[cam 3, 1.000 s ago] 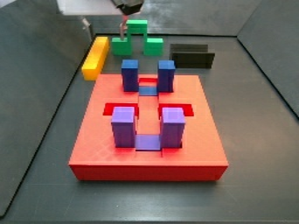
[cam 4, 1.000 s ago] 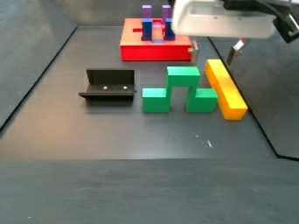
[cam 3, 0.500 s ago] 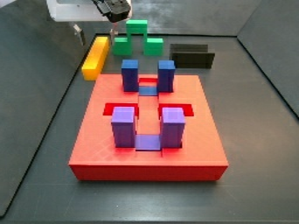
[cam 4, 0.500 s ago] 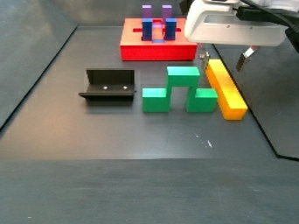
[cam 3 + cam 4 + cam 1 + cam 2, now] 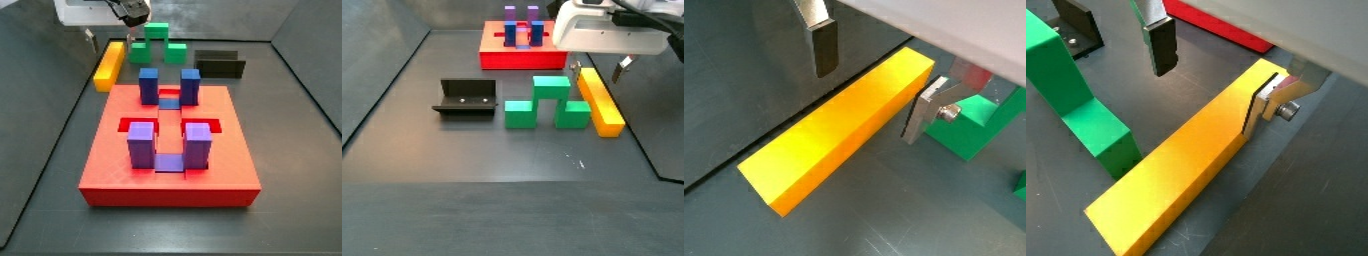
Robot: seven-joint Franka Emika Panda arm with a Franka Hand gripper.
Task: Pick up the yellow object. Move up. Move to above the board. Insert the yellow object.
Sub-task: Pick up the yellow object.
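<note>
A: Where does the job stand?

B: At its start, I'd judge. The board (image 5: 167,160) lies in the middle of the floor, blue and purple blocks (image 5: 168,83) standing in some slots, a few red recesses free. The bar (image 5: 599,100) lies flat on the floor, not lifted. In a side view it sits at about ten o'clock from the board, just off its corner. Pick, lift, carry and insert are all left.

A: What's beside the bar?

B: The green blocks (image 5: 548,101), just beside its long edge, and the fixture (image 5: 465,99) beyond them, at nine o'clock of the greens.

A: And the arm?

B: It hangs low over about the bar's middle, wrist pointing down. The gripper (image 5: 1213,73) straddles the bar across its width.

A: Jaws?

B: Spread apart. In both wrist views one finger (image 5: 822,45) stands clear of one long face with dark floor showing between. The opposite finger (image 5: 926,107) is clear of the bar too, still above it.

A: So nothing gripped?

B: Nothing. The next move would be to lower further.
</note>
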